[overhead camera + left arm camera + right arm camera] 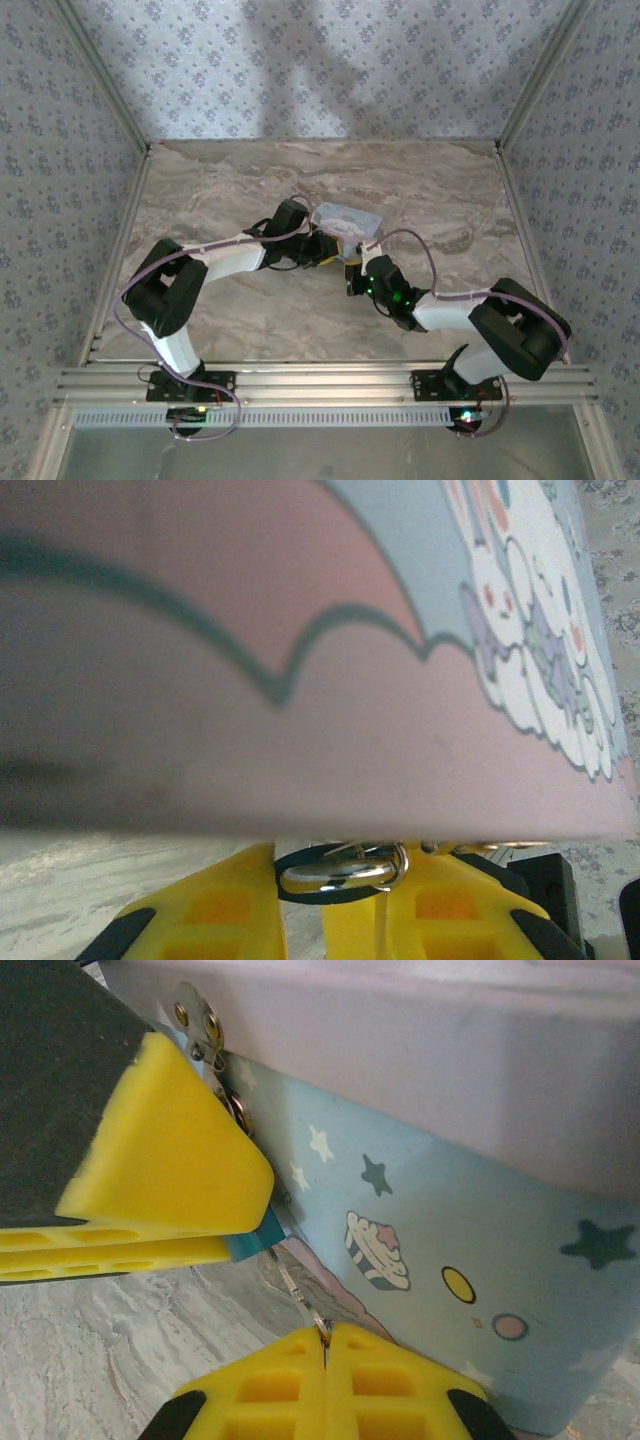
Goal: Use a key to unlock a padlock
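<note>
Key (298, 1300) at the padlock (262, 1237), hard against the side of a cartoon-print box (347, 217).

Box on the marbled bench (220, 190), both arms reaching in to its near side. Left claw (335, 895) pinched on the small teal padlock just below the box's riveted hasp (200, 1020), yellow pads (450, 910) either side of it, a bright metal loop (345, 872) between them under the box's edge; no telling whether shackle or ring. Right claw (327, 1345) closed tight on the thin metal key just beside the box's blue starred wall, blade tilted up toward the padlock's underside, tip touching it or inside it, impossible to tell which. Pink-and-blue bunny-print face of the box close above the left claw.
</note>
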Motion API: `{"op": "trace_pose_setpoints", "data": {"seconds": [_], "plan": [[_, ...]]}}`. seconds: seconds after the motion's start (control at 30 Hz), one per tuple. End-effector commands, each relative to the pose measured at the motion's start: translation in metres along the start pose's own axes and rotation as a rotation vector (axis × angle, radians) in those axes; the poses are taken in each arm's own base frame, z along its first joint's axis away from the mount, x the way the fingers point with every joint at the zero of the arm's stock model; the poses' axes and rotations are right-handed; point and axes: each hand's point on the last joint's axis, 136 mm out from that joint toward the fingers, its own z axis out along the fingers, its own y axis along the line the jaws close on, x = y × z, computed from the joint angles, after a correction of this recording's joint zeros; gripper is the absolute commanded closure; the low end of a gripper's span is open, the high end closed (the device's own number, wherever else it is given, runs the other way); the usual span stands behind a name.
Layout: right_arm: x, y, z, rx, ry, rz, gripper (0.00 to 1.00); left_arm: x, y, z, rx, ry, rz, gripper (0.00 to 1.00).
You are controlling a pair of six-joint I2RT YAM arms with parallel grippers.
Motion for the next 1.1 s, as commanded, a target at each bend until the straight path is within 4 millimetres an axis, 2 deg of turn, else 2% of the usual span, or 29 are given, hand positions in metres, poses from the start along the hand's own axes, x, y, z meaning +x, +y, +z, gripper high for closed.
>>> {"op": "trace_pose_setpoints", "data": {"seconds": [0.0, 0.57, 1.07], "plan": [[-0.007, 0.005, 0.000, -0.022, -0.032, 0.010, 1.00, 0.001, -0.016, -0.005, 0.047, -0.013, 0.024, 0.92], [-0.005, -0.001, -0.006, 0.001, -0.045, 0.021, 1.00, 0.000, -0.017, -0.005, 0.050, -0.018, 0.022, 0.92], [-0.015, -0.002, -0.005, 0.008, -0.088, 0.032, 1.00, 0.002, -0.018, -0.004, 0.051, -0.012, 0.018, 0.92]]}}
